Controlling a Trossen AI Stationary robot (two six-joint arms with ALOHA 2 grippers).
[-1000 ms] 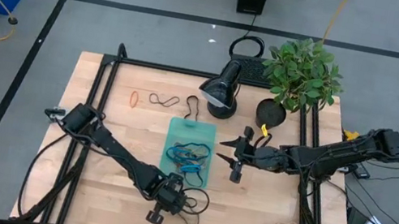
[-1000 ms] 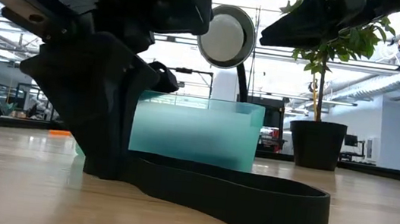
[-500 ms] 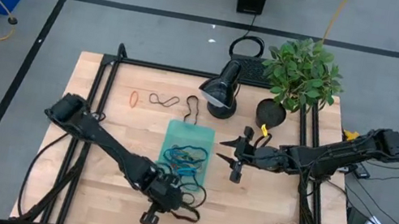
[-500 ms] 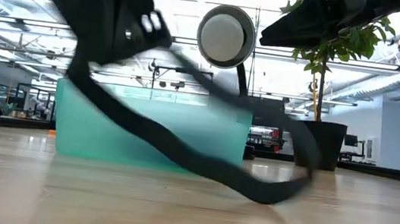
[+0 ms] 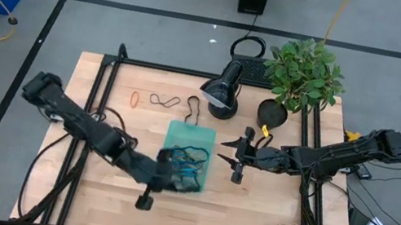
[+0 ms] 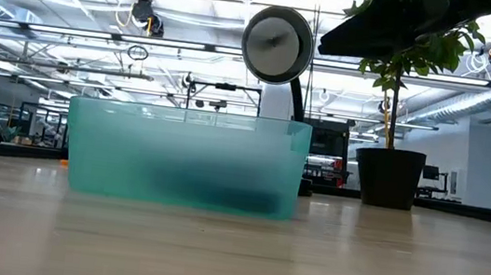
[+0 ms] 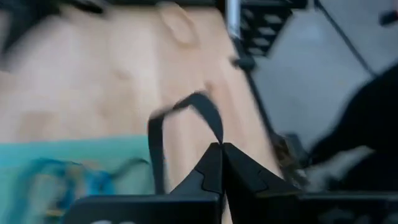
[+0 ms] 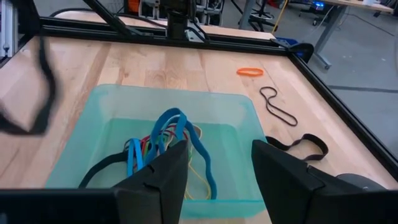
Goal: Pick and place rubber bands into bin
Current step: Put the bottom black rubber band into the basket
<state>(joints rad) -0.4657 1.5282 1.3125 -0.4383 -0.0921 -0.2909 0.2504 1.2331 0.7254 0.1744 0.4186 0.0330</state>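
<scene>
Left claw point(image 7: 221, 149), clenched on a wide black rubber band point(image 7: 163, 134), swings beside the teal bin point(image 5: 188, 157). Right claw point(image 5: 235, 158) waits, released, nearby. Dangling slack could snag the bin's rim and spill onto the bench point(image 5: 248, 220).

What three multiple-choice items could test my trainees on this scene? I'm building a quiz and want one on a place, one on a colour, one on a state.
1. Where does the orange rubber band lie?
A. on the wood beyond the bin
B. inside the bin
C. on the plant pot

2. What colour is the bin?
A. red
B. teal-green
C. white

3. How is the left gripper?
A. wide open and empty
B. out of sight
C. shut on a black rubber band

Answers:
1. A: in the high view it lies on bare tabletop, apart from the bin.
2. B: the low view shows its translucent teal-green wall.
3. C: the left wrist view shows the fingertips pressed together, with a black loop hanging from them.
</scene>
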